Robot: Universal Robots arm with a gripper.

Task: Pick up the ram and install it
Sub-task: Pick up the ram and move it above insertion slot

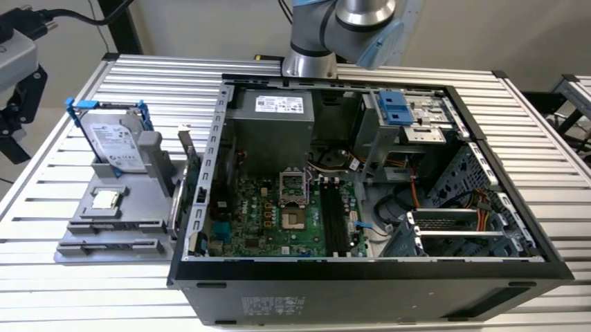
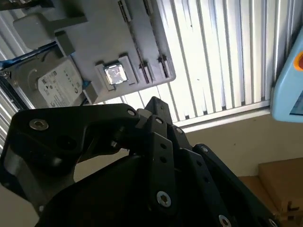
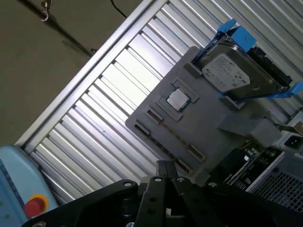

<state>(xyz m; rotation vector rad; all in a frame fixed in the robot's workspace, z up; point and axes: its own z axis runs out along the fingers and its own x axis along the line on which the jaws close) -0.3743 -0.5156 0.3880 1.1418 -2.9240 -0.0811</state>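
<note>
Bluish-dark ram [image 1: 177, 207] looks to stand on edge at the grey tray [image 1: 93, 243], beside the case [image 1: 369, 283]. The gripper [image 3: 166, 164] hovers well above, pressed together and empty. Best spread wide and square to the stick's long faces.

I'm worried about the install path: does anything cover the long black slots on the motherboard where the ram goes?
Nothing visible does. In the exterior view the long black memory slots on the green motherboard lie exposed from above in the open black computer case.
</note>
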